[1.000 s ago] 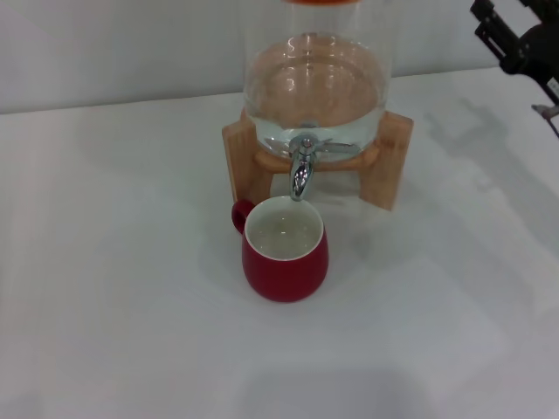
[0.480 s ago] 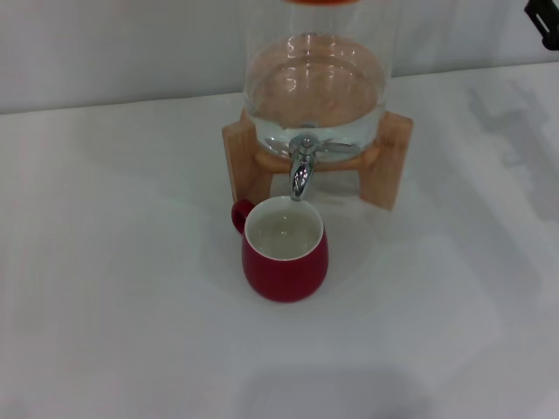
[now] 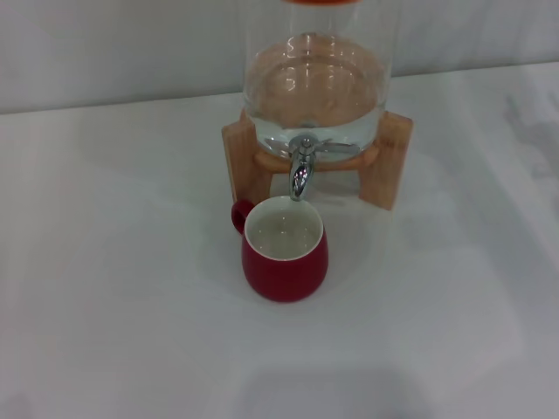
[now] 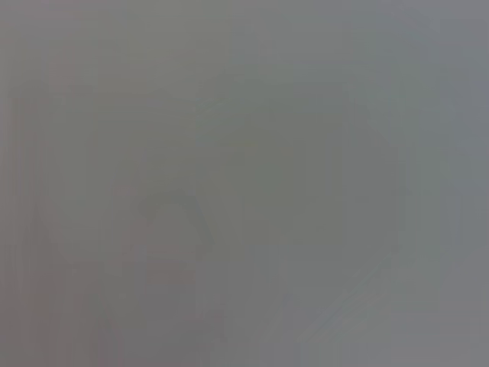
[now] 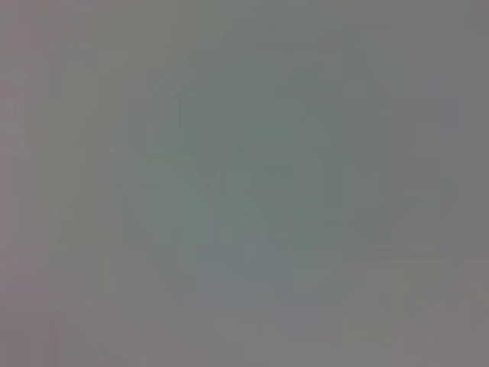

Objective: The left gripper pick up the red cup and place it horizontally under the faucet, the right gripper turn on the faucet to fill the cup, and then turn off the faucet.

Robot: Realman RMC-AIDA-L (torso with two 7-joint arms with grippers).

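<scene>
The red cup (image 3: pixel 285 252) stands upright on the white table, its white inside showing and its small handle pointing back left. It sits directly below the spout of the chrome faucet (image 3: pixel 301 166), which hangs from the clear glass dispenser (image 3: pixel 317 83) on its wooden stand (image 3: pixel 393 157). No stream of water shows at the spout. Neither the left gripper nor the right gripper appears in the head view. Both wrist views show only a featureless grey surface.
The white table (image 3: pixel 113 288) spreads around the cup on every side. A pale wall runs along the back behind the dispenser. An orange lid edge (image 3: pixel 319 2) shows at the dispenser's top.
The right gripper, at the upper right corner one second ago, has drawn away up and right and left the head view. Cup and faucet have not moved.
</scene>
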